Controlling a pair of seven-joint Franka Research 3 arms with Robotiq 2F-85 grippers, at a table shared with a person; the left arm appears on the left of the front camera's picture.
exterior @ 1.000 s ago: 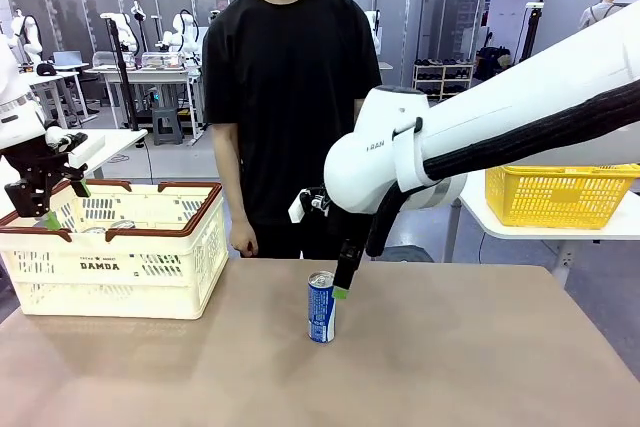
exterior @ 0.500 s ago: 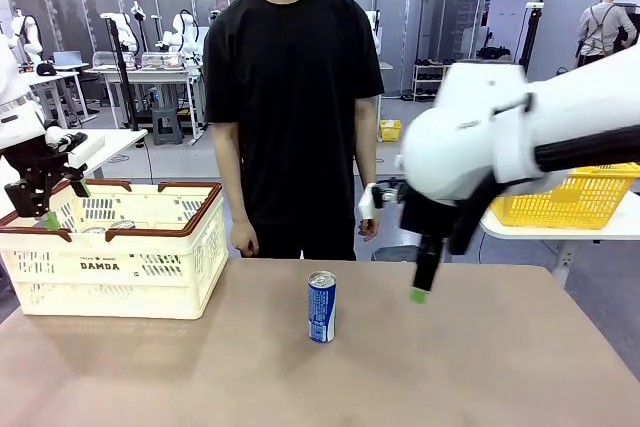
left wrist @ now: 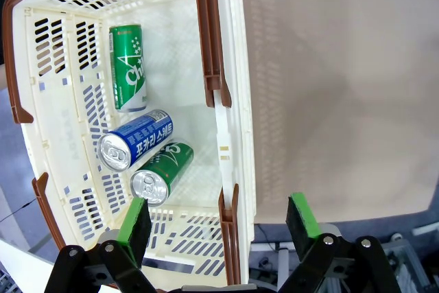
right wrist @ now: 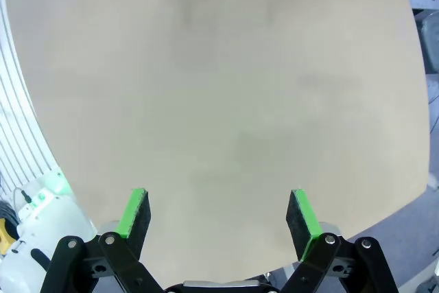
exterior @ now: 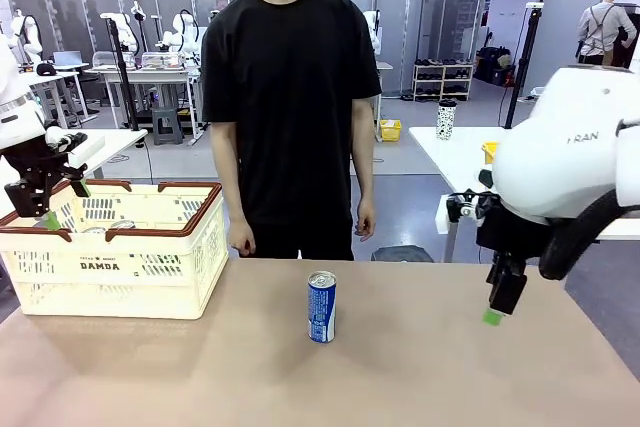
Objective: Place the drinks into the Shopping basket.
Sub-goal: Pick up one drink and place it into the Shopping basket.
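Tan and bare across most of its top, the table (exterior: 420, 367) runs from the robot's side toward a person (exterior: 290, 97) in a black T-shirt standing at its far edge. Near the middle of the surface, a blue can (exterior: 321, 307) with white lettering and a silver top stands upright, apart from both grippers. Over the right edge, the right gripper (right wrist: 217, 216) hangs above the surface with its jaws spread wide and nothing between them. At the far left corner sits the Shopping basket (exterior: 140, 282), cream-white lattice with a reddish-brown rim and a "DAMDA" label. The left gripper (left wrist: 217, 226) hovers over the basket's rim, released and empty, one finger over the inside and the other over the outside. On the basket's floor lie three cans on their sides: a green can (left wrist: 127, 66) by itself, then a second blue can (left wrist: 134, 139) and another green one (left wrist: 162, 173) touching side by side. Beyond the person are more tables and robot arms.
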